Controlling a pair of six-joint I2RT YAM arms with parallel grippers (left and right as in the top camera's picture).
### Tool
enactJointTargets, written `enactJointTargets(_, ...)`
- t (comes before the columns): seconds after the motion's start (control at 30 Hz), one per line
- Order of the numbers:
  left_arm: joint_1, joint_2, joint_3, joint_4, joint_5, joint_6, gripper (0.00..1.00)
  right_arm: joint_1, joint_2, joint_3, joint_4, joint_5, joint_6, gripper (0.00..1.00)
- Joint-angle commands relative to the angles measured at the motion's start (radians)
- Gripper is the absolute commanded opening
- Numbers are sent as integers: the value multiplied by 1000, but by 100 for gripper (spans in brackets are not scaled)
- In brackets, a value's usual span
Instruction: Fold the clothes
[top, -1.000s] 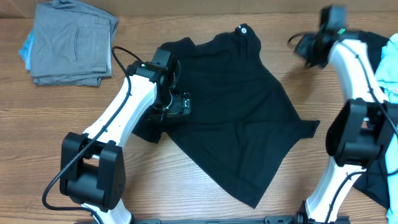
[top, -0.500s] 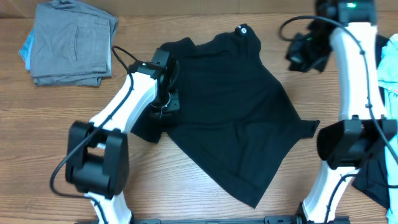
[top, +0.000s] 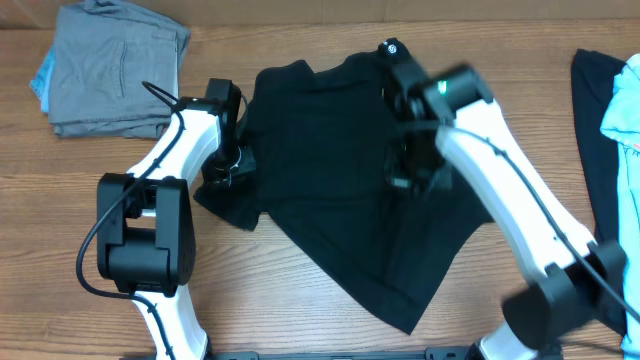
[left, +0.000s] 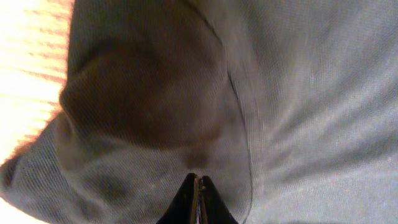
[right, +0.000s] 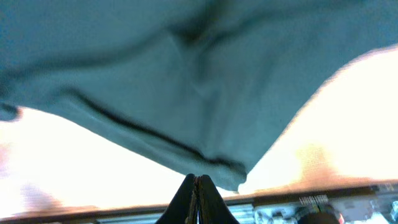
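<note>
right hand (right: 196, 181) swung onto diagonal black shirt (top: 330, 190), collar far, left hand (left: 196, 182) at sleeve, both pressed together

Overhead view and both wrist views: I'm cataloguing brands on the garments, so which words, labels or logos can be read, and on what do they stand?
Round white logo at the collar of the black shirt: too small to read.
Folded grey garment: no text visible.
Wrist views: only plain, blurred fabric, no print.
Nothing in these pictures is legible.
</note>
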Motion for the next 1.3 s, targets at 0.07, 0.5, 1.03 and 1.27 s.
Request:
enactJointTargets(0.07, 13, 7, 2, 30, 4, 4, 4, 64, -146, -317, 138, -52, 126, 4)
enactJointTargets(0.5, 13, 7, 2, 6, -8, 5, 4, 151, -166, -826, 505, -307, 211, 4)
enactJointTargets(1.03, 100, 7, -6, -104, -40, -45, 4, 29, -164, -1091, 791, -341, 276, 4)
enactJointTargets(1.27, 151, 7, -135, -77, -23, -94, 4, -132, -164, -1091, 828, -341, 237, 4)
